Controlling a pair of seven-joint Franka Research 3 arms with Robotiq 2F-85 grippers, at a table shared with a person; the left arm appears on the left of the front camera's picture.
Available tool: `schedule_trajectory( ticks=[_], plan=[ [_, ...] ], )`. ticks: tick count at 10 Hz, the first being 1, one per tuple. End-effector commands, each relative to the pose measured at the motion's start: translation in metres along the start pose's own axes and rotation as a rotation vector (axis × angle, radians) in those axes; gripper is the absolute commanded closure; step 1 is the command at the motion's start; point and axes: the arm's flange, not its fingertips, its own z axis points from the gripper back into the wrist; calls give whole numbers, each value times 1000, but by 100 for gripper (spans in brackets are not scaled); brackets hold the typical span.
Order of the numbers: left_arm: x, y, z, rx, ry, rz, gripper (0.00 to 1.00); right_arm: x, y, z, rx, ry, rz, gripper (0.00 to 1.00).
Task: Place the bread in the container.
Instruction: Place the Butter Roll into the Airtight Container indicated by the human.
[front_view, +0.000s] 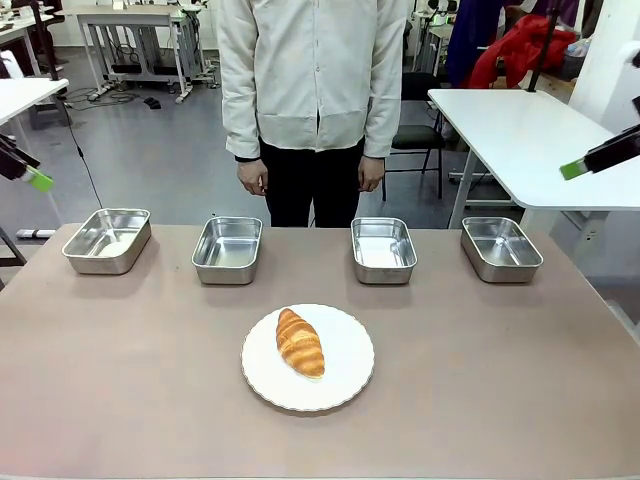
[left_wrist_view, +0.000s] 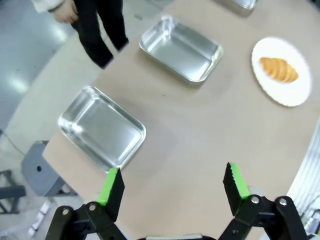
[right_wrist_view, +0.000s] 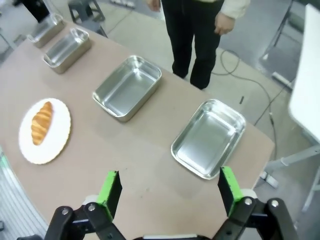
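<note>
Brown and matte, the counter (front_view: 120, 400) is shared with the person (front_view: 313, 90), who stands at 12 o'clock with arms down, apparently leaving the work to you. Take the counter's middle as the dial. The croissant (front_view: 300, 342) lies at 6 o'clock on a round white plate (front_view: 345, 385), its length running 11 to 5. The plate holds it off the bare surface and well apart from everything else, so either arm can come down on it freely.

Four stainless-steel pans line the far edge, empty and mouth-up to receive it: the outer left pan (front_view: 100, 265) at 10, the inner left pan (front_view: 225, 275) at 11, the inner right pan (front_view: 383, 275) at 1 and the outer right pan (front_view: 495, 272) at 2. Nothing marks which one is meant, but the inner two sit nearest the plate.

Your left jaws stand wide apart and empty, green pads (left_wrist_view: 111, 187) above the counter beside the outer left pan. Your right jaws are likewise spread and empty. Both arms seem raised clear at 9 and 3, though the front view catches only their tips.
</note>
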Motion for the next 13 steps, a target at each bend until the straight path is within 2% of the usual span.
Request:
schedule_trajectory(
  ticks=[1, 5, 13],
  plan=[
    [-10, 34, 26, -31, -118, 30, 0, 7, -45, 10, 92, -70, 11, 0],
    [-24, 50, 48, -19, -250, 64, 0, 0, -80, 21, 144, -127, -13, 0],
    [-24, 47, 45, -31, -276, 117, 0, 0, -90, 19, 156, -152, -61, 0]
  ],
)
